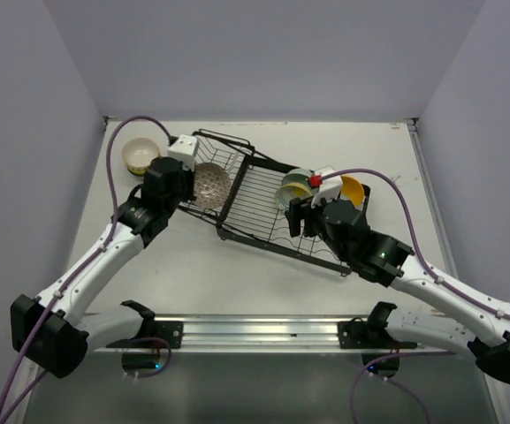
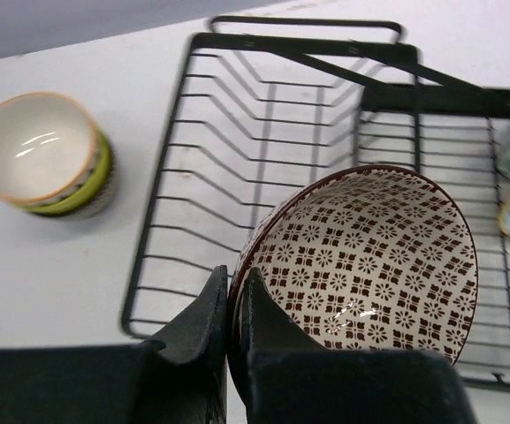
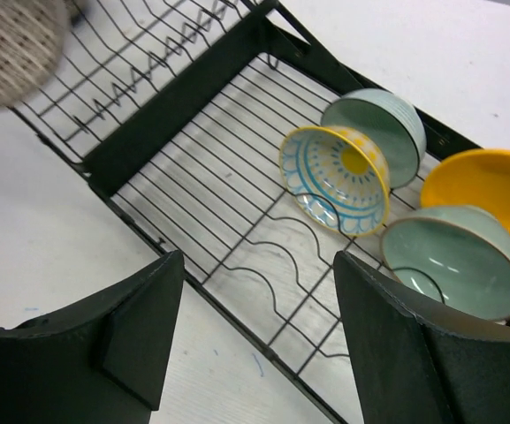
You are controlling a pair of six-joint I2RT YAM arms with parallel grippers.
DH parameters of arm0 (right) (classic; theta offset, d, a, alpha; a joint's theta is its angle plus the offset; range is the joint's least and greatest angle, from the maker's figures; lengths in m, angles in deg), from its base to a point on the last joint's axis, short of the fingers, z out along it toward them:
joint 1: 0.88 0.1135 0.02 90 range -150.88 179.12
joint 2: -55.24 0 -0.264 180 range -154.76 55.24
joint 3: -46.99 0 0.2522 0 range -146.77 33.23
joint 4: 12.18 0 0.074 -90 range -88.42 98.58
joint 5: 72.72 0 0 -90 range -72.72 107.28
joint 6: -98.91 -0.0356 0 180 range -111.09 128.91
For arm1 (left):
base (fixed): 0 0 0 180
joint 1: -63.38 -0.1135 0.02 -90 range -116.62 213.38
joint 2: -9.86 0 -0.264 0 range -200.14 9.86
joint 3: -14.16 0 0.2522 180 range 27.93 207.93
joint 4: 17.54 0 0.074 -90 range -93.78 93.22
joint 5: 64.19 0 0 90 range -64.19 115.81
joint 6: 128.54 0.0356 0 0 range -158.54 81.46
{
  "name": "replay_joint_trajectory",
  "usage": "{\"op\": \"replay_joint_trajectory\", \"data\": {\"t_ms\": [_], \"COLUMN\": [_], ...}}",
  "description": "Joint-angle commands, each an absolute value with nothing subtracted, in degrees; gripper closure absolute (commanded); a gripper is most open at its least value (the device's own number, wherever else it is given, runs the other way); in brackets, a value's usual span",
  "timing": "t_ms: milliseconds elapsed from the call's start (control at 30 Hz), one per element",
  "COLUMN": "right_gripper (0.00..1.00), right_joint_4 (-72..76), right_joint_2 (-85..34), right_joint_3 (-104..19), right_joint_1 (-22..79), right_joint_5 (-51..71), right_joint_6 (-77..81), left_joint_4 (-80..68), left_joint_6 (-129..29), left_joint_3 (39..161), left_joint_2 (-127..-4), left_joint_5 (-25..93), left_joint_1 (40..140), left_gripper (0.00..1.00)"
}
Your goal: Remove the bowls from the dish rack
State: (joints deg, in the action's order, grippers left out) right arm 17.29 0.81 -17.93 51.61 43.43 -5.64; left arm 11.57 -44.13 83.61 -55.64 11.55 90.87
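The black wire dish rack lies across the table's middle. My left gripper is shut on the rim of the brown-patterned bowl, held over the rack's basket section; one finger is inside the rim and one outside, and the bowl is tilted on edge. My right gripper is open and empty above the flat wavy section. Ahead of it in the rack are a yellow bowl with blue pattern, a ribbed teal bowl, a pale teal bowl and an orange-yellow bowl.
A stack of bowls, one with a cream inside on top of a yellow-green one, stands on the table left of the rack; it also shows in the left wrist view. White walls close in the table on the left, back and right.
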Motion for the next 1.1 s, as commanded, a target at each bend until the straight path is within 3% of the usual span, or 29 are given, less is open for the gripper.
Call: {"op": "replay_joint_trajectory", "data": {"t_ms": [0,233,367,767,1067], "right_gripper": [0.27,0.24,0.23,0.2,0.2], "right_joint_4": [18.2,18.7,19.8,18.0,17.7], "right_joint_2": [3.3,6.7,8.7,10.4,11.1], "right_joint_3": [-15.1,-9.6,-7.1,-4.4,-4.3], "right_joint_1": [51.1,50.0,49.1,49.0,49.0], "right_joint_5": [47.8,47.5,49.8,50.2,50.2], "right_joint_6": [-6.5,-7.6,-6.2,-6.7,-6.6], "left_joint_4": [5.3,4.2,6.7,11.9,10.7], "left_joint_6": [-47.5,-50.8,-56.2,-64.6,-64.5], "left_joint_3": [82.9,80.7,80.8,84.5,85.4], "left_joint_2": [-49.1,-45.7,-46.8,-64.6,-73.0], "left_joint_5": [3.5,-6.4,-9.7,9.9,16.8], "left_joint_1": [85.7,77.8,68.5,47.8,45.3], "left_gripper": [1.0,1.0,1.0,1.0,1.0]}}
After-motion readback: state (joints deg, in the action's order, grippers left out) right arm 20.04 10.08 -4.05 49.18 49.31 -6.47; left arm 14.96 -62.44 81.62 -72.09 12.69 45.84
